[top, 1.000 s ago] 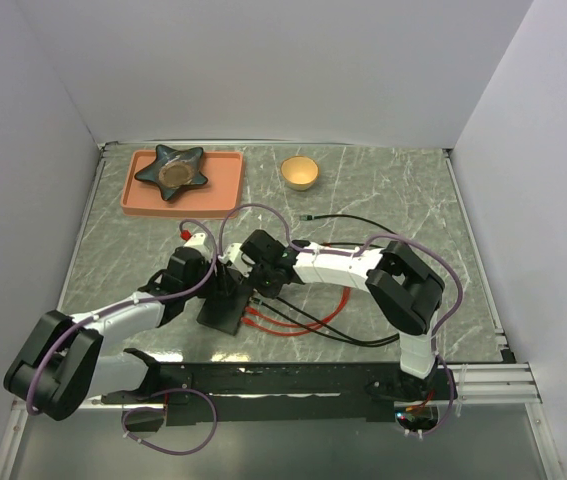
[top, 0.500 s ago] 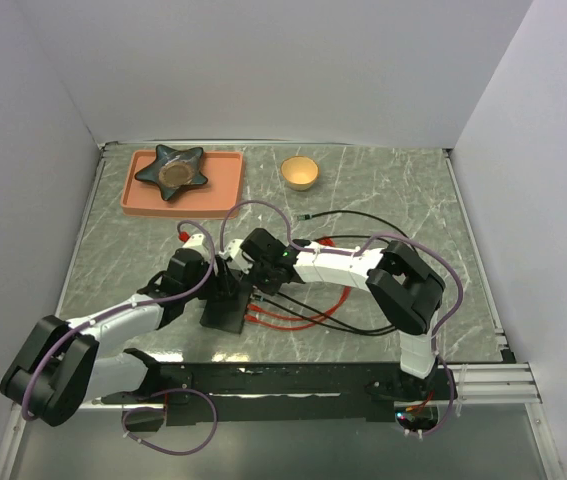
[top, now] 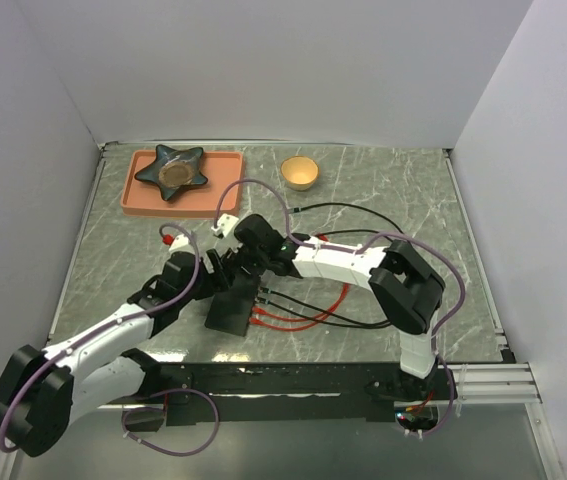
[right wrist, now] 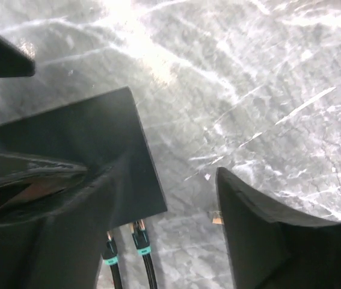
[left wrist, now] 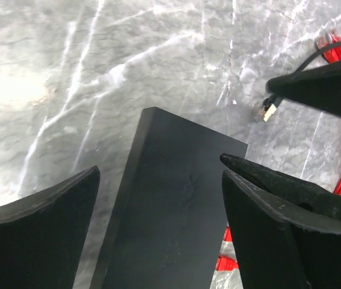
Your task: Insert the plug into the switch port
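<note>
Left gripper [left wrist: 158, 168] gapes wide astride the box [left wrist: 176, 205], holding nothing — letting go of it and lifting away. Right gripper [right wrist: 170, 171] is spread and empty too; a loose cable end lies by 1 of its fingers [left wrist: 326, 84], apart from the port edge [right wrist: 137, 220] — the plug is inserted

Plug in a port of the switch

The switch [top: 231, 308] is a flat matte black box lying on the table, its port edge [right wrist: 139, 217] already taking black and red cables. The plug [left wrist: 269, 110] is in that edge; another cable's loose end, a small clear-and-gold tip on a black cable, sits just off the switch's corner, not touching it.
</note>
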